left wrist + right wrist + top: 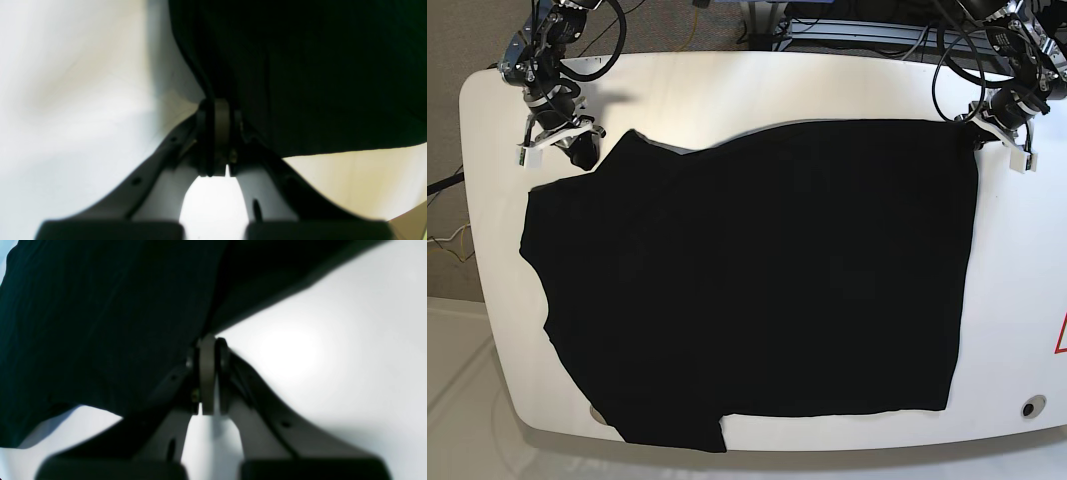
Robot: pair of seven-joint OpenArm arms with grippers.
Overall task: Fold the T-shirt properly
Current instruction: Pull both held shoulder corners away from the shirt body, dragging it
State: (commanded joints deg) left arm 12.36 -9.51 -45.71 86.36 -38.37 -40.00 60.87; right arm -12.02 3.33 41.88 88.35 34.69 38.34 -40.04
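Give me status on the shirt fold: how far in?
Early. Done: the T-shirt lies spread flat on the table. In hand: the left gripper and right gripper each pinch a far corner of it. Left: every fold; no fold shows yet.

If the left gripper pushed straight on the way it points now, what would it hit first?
Likely only the T-shirt: the left gripper is shut on its edge, with black cloth directly ahead. Depth beyond is unclear.

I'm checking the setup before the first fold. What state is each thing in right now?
T-shirt: spread flat on the table, unfolded, two far corners pinched.
Left gripper: shut on the T-shirt's edge.
Right gripper: shut on the T-shirt's edge.
Table: white, with the T-shirt lying on it.
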